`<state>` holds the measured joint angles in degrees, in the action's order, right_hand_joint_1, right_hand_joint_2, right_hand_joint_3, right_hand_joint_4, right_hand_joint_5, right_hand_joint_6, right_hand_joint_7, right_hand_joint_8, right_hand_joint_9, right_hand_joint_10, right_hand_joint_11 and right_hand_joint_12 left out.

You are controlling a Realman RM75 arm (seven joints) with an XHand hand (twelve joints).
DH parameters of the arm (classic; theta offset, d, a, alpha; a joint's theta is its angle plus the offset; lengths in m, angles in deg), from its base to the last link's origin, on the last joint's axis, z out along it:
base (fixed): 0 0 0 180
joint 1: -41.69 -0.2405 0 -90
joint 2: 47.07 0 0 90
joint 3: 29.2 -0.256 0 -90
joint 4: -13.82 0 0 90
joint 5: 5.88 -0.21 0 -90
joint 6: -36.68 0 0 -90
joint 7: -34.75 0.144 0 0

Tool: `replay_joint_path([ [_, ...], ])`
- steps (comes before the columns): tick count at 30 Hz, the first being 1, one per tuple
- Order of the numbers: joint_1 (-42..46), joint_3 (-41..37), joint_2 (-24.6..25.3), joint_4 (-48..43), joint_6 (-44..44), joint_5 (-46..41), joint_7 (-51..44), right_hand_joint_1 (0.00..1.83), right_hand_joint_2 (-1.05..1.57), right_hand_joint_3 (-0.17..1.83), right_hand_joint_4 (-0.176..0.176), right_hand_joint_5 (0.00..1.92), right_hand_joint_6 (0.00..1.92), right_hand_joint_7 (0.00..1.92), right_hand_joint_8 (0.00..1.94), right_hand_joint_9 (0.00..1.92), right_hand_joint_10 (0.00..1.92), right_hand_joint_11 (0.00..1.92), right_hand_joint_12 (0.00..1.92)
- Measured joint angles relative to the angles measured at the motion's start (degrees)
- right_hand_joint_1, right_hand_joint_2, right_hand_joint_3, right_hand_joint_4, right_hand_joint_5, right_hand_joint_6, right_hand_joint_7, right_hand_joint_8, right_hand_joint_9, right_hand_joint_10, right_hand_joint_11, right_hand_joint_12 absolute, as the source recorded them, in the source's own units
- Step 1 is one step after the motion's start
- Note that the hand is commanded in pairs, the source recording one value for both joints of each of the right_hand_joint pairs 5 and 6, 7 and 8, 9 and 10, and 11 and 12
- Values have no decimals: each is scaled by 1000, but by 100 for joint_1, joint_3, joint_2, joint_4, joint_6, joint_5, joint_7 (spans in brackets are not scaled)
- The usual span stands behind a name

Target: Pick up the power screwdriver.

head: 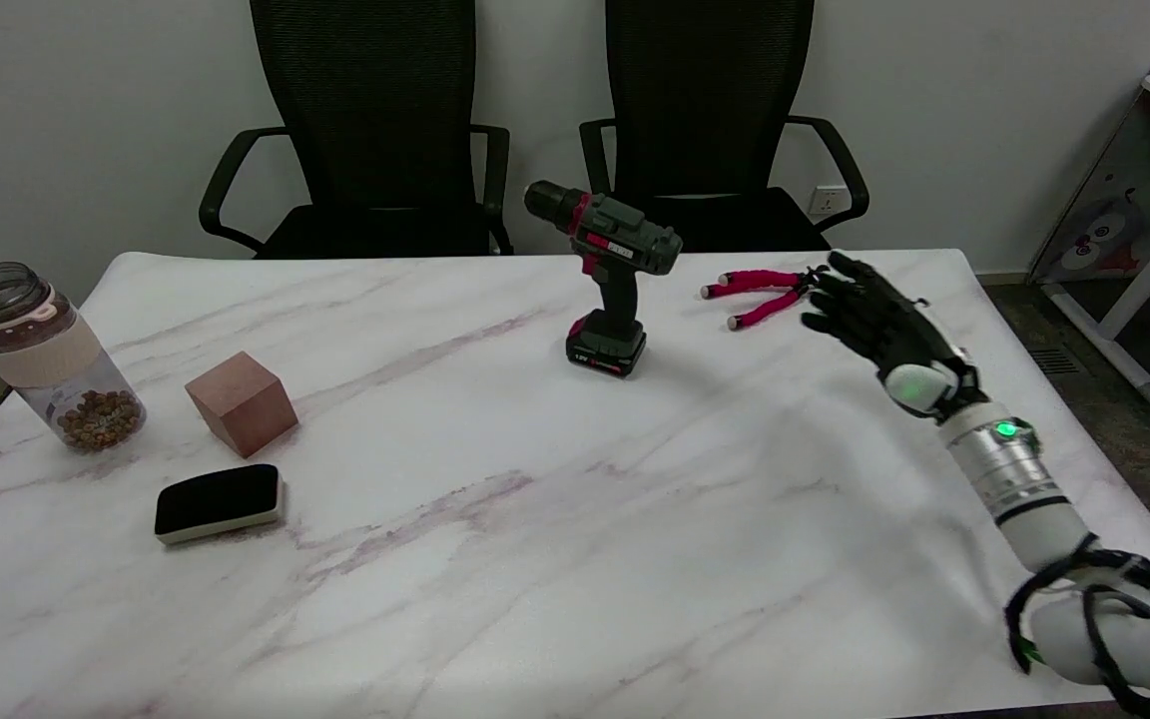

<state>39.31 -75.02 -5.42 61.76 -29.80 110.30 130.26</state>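
The power screwdriver [611,268] stands upright on its battery base near the far middle of the marble table [535,519]. It is dark grey with red trim, and its chuck points left. My right hand [874,325] hovers over the table to the right of it, fingers stretched out and apart, holding nothing. A wide gap separates the hand from the screwdriver.
A pink-handled tool [765,292] lies just left of my hand's fingertips. At the left are a jar [44,358] with brown bits, a brown cube [241,401] and a black eraser [220,501]. Two black chairs [705,120] stand behind the table.
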Motion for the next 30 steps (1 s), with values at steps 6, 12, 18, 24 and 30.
replay_joint_path([
  [6, -698, 382, 425, -90, 473, 121, -111, 929, -427, 746, 122, 280, 280, 280, 280, 384, 384, 504, 504],
  [12, -1337, 693, 894, -322, 895, 204, -192, 932, -412, 760, 150, 320, 320, 320, 320, 363, 363, 468, 468],
  [18, -1915, 906, 1365, -680, 1295, 320, -246, 933, -427, 797, 176, 342, 342, 342, 342, 348, 348, 457, 457],
  [24, -2412, 1043, 1766, -1083, 1627, 443, -279, 932, -431, 809, 176, 354, 354, 354, 354, 340, 340, 406, 406],
  [30, -2792, 1130, 2045, -1436, 1868, 521, -300, 930, -440, 818, 176, 353, 353, 353, 353, 336, 336, 384, 384],
])
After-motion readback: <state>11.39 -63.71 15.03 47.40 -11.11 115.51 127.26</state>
